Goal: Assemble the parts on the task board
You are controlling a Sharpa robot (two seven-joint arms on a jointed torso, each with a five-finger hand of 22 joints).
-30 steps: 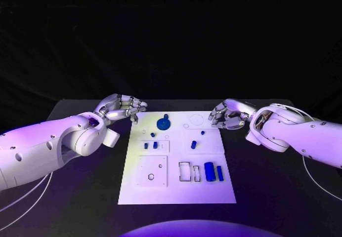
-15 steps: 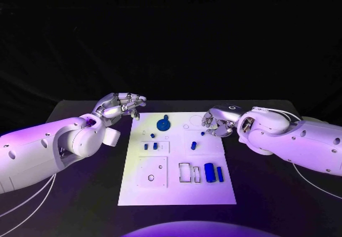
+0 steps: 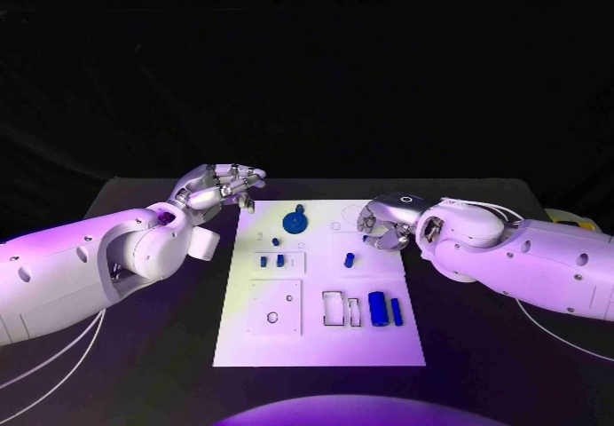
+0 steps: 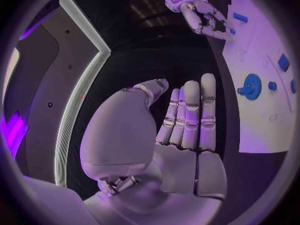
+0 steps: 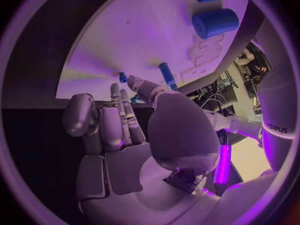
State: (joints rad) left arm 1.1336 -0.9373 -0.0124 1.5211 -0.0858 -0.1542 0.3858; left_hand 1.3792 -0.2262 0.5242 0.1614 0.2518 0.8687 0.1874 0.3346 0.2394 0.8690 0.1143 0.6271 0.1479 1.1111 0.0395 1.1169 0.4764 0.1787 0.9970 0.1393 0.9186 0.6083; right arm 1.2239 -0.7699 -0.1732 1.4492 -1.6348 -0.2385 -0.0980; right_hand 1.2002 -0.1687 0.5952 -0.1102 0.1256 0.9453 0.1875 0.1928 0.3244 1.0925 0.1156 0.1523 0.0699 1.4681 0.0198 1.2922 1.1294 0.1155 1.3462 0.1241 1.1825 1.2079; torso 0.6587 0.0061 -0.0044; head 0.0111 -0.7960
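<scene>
The white rectangular task board [image 3: 320,337] lies mid-table, small blue parts [image 3: 376,307] on it. The right hand [image 3: 384,222], fingers loosely curled and empty, hovers over the board's far right edge. The left hand [image 3: 220,188], fingers straight and together, holds nothing beside its far left corner.

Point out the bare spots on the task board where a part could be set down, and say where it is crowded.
The near strip of the task board, below the big blue cylinder and the cutouts, is bare. The far half is crowded: the round blue part, small blue pegs, and the right hand over the far right corner. The left hand hovers off the far left corner.
</scene>
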